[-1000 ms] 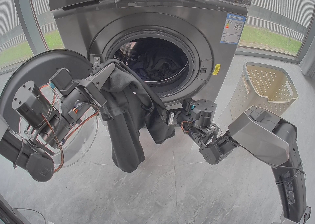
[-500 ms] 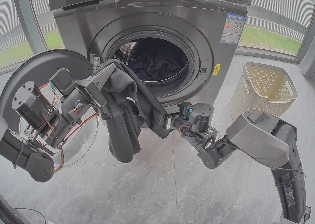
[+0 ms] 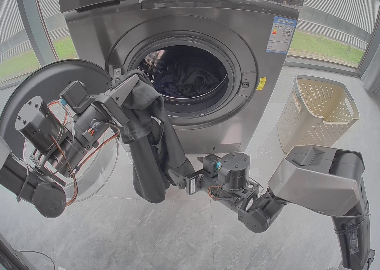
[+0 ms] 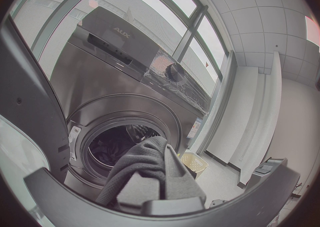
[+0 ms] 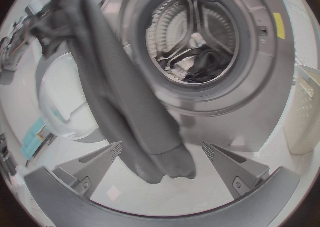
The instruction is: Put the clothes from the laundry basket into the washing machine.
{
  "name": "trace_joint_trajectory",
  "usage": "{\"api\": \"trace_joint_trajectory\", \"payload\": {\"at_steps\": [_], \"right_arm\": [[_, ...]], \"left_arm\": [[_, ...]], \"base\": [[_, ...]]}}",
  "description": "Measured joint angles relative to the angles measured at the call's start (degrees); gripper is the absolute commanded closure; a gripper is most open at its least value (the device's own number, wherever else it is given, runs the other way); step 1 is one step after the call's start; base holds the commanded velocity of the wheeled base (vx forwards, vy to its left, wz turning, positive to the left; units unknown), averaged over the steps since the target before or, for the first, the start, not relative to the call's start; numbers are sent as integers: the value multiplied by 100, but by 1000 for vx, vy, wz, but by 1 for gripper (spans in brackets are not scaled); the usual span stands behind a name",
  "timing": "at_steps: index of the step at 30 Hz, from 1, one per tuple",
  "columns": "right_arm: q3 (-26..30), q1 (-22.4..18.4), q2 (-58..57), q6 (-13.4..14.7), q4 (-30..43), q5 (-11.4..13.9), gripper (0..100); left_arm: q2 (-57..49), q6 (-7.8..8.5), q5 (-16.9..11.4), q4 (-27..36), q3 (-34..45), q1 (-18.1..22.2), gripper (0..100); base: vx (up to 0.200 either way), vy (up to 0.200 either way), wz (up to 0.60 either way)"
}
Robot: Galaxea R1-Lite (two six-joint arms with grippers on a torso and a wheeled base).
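A dark grey garment [image 3: 148,140] hangs from my left gripper [image 3: 131,82], which is shut on its top edge just left of the washing machine's open drum [image 3: 186,75]. In the left wrist view the cloth [image 4: 143,157] bunches over that gripper [image 4: 163,174]. My right gripper [image 3: 180,177] is low in front of the machine, at the garment's lower end. Its fingers [image 5: 115,151] stand wide apart, and the hanging cloth [image 5: 133,104] ends between them. Dark clothes [image 3: 190,78] lie inside the drum. The cream laundry basket [image 3: 318,112] stands on the floor to the right.
The round door [image 3: 47,84] is swung open to the left, behind my left arm. The grey washing machine [image 3: 253,45] stands against large windows. Bare tiled floor [image 3: 158,235] lies in front of it.
My right arm has moved back from the machine and to the left, at about the same height. The garment's lower part has swung with it. The left arm has barely moved.
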Motion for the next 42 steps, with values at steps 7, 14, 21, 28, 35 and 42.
{"api": "trace_joint_trajectory", "payload": {"at_steps": [7, 14, 21, 28, 35, 42], "right_arm": [[129, 595, -128, 29, -2, 414, 0], [-419, 750, -74, 141, 128, 539, 0], [-1351, 675, 254, 328, 457, 603, 0], [-2448, 249, 780, 352, 618, 612, 0], [-2770, -59, 1093, 345, 572, 651, 0], [-2900, -207, 1190, 312, 564, 638, 0]], "left_arm": [[7, -1, 2, 0, -13, 5, 100], [7, 0, 2, 2, -15, 9, 100], [0, -1, 0, 0, -15, 5, 100], [-17, -1, 0, 0, -15, 6, 100], [-26, -1, 0, 0, -15, 27, 100], [-30, 0, -2, 0, -15, 35, 100]], "base": [[0, 0, 0], [0, 0, 0], [0, 0, 0], [0, 0, 0], [0, 0, 0], [0, 0, 0]]}}
